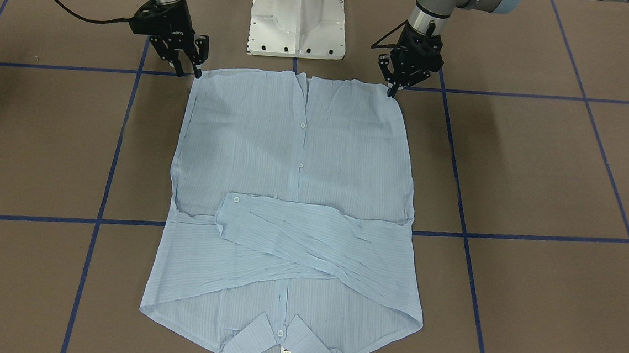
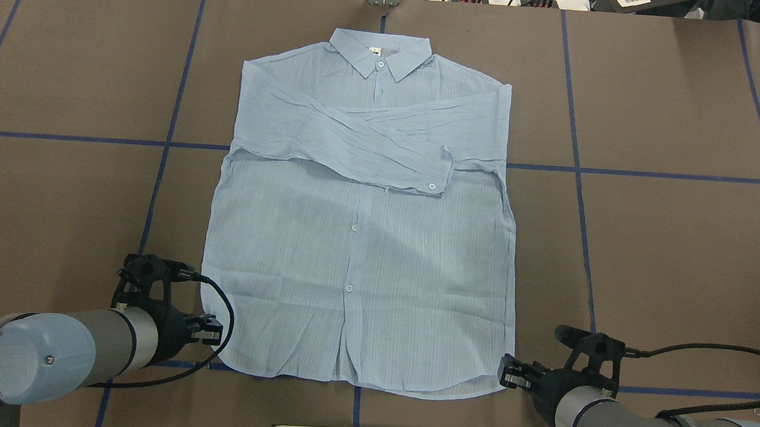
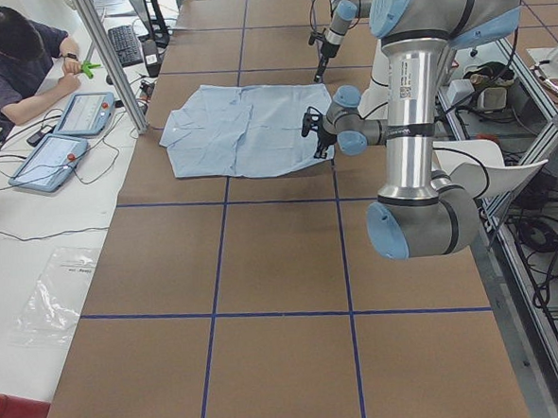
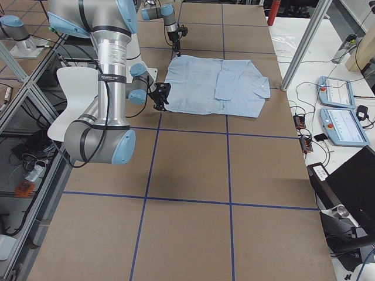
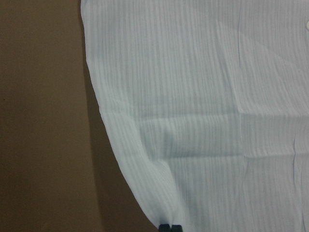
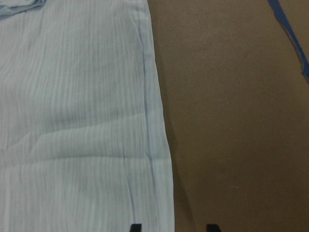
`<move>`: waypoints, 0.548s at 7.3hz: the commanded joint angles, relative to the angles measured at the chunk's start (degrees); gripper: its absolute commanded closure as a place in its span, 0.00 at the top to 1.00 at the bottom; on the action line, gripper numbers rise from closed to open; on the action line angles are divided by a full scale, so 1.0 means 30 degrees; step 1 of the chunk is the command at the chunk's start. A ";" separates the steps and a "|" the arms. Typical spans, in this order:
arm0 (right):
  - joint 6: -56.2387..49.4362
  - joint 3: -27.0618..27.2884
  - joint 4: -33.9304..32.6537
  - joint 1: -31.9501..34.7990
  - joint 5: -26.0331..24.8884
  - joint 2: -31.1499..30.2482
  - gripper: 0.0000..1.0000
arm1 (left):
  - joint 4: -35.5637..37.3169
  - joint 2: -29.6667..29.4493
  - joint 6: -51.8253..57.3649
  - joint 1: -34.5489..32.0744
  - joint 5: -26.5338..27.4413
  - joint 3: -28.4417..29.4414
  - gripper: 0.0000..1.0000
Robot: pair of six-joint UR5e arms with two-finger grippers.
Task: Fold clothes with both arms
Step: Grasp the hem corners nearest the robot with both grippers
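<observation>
Touching shirt [image 2: 299,235] hem corners: both jaws

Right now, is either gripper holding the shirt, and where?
The left gripper has its jaws closed on the pale blue striped shirt at one bottom hem corner. The right gripper has open jaws straddling the opposite hem corner, gripping nothing.

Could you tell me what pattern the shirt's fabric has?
The shirt is pale blue with fine stripes, clearest in the left wrist view.
</observation>
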 commanded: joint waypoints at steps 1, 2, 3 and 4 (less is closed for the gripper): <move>0.0159 -0.0644 -0.0057 -0.0744 -0.0691 0.0020 0.54 | -0.0045 0.0022 0.0005 0.0000 0.0518 -0.0031 0.00; 0.0159 -0.0703 -0.0231 -0.1007 -0.1069 0.0078 0.54 | -0.0016 0.0051 0.0005 0.0000 0.0547 -0.0031 0.00; 0.0159 -0.0704 -0.0697 -0.1213 -0.1217 0.0252 0.53 | -0.0045 0.0051 0.0005 0.0000 0.0547 -0.0031 0.00; 0.0159 -0.0704 -0.0701 -0.1273 -0.1248 0.0254 0.51 | -0.0045 0.0051 0.0005 0.0000 0.0547 -0.0031 0.00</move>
